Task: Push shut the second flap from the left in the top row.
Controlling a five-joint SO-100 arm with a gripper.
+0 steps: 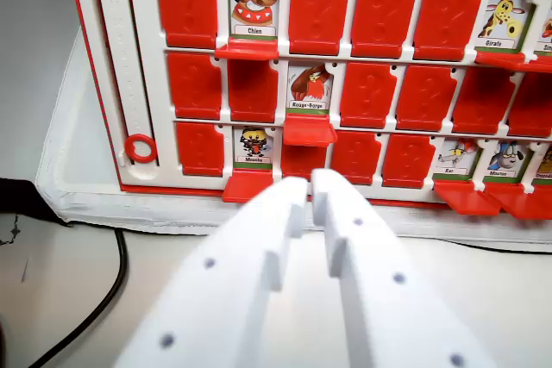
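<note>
I see my gripper (310, 185) low in the centre, its white fingers nearly together and holding nothing, just short of the board (345, 84). The "Chien" flap (253, 47), second from the wrist view's left in the top row, hangs open. "Rouge-Gorge" (310, 85), "Mouche" (254, 146) and "Girafe" (498, 15) also show. Bare surface (60, 256) lies left, crossed by a cable (108, 286).

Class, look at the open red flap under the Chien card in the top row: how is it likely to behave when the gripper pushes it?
The flap looks like thin rigid plastic, so it probably swings rather than bends. Being small, it likely needs little force. The gripper is blunt, so it may nudge neighbouring flaps.
</note>
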